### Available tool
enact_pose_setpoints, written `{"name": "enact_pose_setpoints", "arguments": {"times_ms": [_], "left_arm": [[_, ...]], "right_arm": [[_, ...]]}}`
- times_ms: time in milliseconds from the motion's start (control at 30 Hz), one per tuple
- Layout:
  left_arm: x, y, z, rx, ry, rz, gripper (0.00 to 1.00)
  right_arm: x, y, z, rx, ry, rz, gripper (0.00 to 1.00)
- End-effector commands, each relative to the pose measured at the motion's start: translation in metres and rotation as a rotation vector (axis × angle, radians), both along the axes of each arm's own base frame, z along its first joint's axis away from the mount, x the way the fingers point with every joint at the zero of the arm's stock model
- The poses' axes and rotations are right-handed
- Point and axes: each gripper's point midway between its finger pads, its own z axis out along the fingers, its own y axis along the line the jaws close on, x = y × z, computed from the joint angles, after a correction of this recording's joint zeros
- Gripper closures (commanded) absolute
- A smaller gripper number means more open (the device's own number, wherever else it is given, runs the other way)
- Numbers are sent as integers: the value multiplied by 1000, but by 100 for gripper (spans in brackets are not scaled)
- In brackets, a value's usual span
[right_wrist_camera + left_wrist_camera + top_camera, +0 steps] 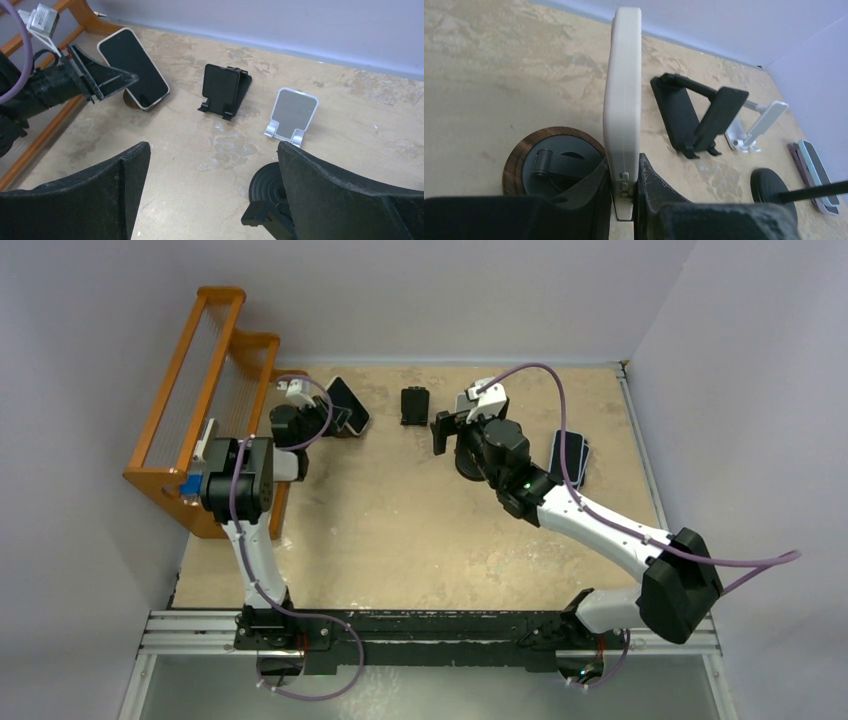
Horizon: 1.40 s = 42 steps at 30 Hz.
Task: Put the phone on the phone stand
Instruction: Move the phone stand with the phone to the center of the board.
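Left wrist view: left jaws are pressed onto the long side of the phone, pinching it by its white case. The phone is seen edge-on, long axis running up from the jaws toward the far wall. Round stand, wooden rim with a black hinged arm on top, sits just beside and below the grip, on the left of this view. Right wrist view shows the phone tilted, dark screen upward, lower end over that stand; cannot tell whether the two touch. Judgement: this is the target stand, the left arm is by far the nearer, and the coming move is to ease the held phone down against the hinged arm, keeping the tilt. Right jaws are spread wide, holding nothing, over mid-bench facing the black folding stand and the silver stand, well apart from the phone. Another round black base lies just beside the right finger. Further out: spare phones stacked at the right side, orange rack at the left edge. Bench is mottled tan and worn-looking; pale walls close it in on three sides.
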Motion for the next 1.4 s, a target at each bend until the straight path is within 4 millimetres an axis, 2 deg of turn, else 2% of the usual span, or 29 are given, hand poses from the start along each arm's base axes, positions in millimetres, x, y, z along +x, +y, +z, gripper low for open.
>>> {"name": "enact_pose_setpoints", "arguments": {"times_ms": [0,300,600,967,1133,1367], "left_arm": [[40,13,20,23,-74,49,100],[97,20,2,47,-66,81,100],[142,29,7,98,-77,96,100],[152,40,15,112,-72,137,100],[149,46,18,133,-70,152,100],[142,64,23,161,-77,151,100]], "right_arm": [[11,5,15,34,-51,12,1],[29,6,-1,2,-32,17,1],[39,10,-15,-10,-6,27,1],[31,2,-11,0,-5,23,1],[27,-1,-9,8,-4,22,1],[25,2,-8,18,-1,39,1]]}}
